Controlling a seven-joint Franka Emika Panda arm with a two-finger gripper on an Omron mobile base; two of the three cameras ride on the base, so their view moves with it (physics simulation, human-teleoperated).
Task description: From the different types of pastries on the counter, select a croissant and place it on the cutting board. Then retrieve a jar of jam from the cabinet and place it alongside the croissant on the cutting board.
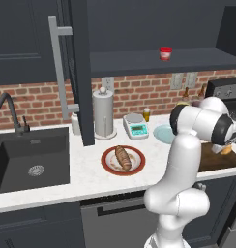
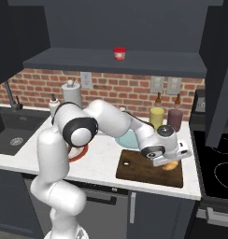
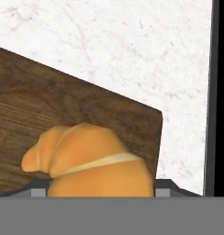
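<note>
in the left base view the jar of jam (image 1: 165, 53) sits upper right on the open cabinet (image 1: 154, 62) shelf, its label unreadable. in the right base view, the gripper (image 2: 170, 163) is low over the cutting board (image 2: 139, 169) at lower right. in the hand view, the croissant (image 3: 93, 161) fills the lower centre between the fingertips (image 3: 163, 187), jaws clamped on it above the board.

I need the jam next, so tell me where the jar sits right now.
The jar of jam stands alone on the open cabinet's shelf, above the brick wall; in the left base view it is right of the open door.

claw (image 2: 171, 163) low, arm extended right.
</note>
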